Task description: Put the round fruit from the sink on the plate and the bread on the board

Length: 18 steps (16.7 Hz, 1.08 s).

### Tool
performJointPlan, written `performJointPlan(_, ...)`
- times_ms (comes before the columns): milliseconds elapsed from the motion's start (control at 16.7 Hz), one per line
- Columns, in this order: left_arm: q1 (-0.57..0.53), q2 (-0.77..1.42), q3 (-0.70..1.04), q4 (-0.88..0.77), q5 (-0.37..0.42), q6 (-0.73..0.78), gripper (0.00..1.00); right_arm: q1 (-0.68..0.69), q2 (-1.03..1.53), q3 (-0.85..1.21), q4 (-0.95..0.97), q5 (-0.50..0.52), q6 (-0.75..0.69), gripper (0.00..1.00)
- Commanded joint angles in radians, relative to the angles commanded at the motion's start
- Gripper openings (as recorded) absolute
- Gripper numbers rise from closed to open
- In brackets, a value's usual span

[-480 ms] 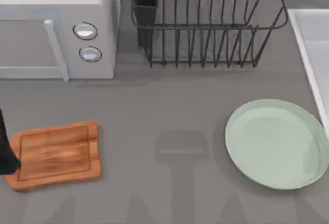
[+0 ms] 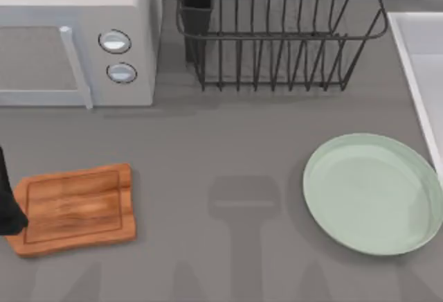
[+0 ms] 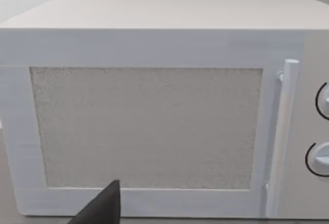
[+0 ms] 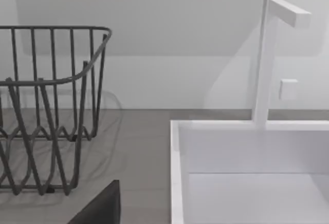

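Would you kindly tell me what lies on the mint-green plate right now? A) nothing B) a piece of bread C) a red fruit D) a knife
A: in the top view the plate shows a bare mint-green surface from rim to rim, with no fruit or bread on it.

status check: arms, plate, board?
Left arm parked at the table's left edge by the board. Plate and board both bare. Sink ahead in the right wrist view. Path looks unblocked.

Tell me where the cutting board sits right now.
In the top view the board lies flat on the table's near left side, below the microwave and far left of the plate; the left arm's dark tip overlaps its left edge.
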Motion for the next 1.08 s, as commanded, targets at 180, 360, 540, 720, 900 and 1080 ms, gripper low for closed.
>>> performJointPlan(180,0.000,0.000,0.000,0.000,0.000,0.000,1.00,0.000,0.000,0.000,0.000,0.000,0.000,1.00)
performJointPlan(360,0.000,0.000,0.000,0.000,0.000,0.000,1.00,0.000,0.000,0.000,0.000,0.000,0.000,1.00)
performJointPlan(540,0.000,0.000,0.000,0.000,0.000,0.000,1.00,0.000,0.000,0.000,0.000,0.000,0.000,1.00)
performJointPlan(720,0.000,0.000,0.000,0.000,0.000,0.000,1.00,0.000,0.000,0.000,0.000,0.000,0.000,1.00)
performJointPlan(900,0.000,0.000,0.000,0.000,0.000,0.000,1.00,0.000,0.000,0.000,0.000,0.000,0.000,1.00)
performJointPlan(1080,0.000,0.000,0.000,0.000,0.000,0.000,1.00,-0.008,0.031,0.028,-0.020,0.000,-0.008,1.00)
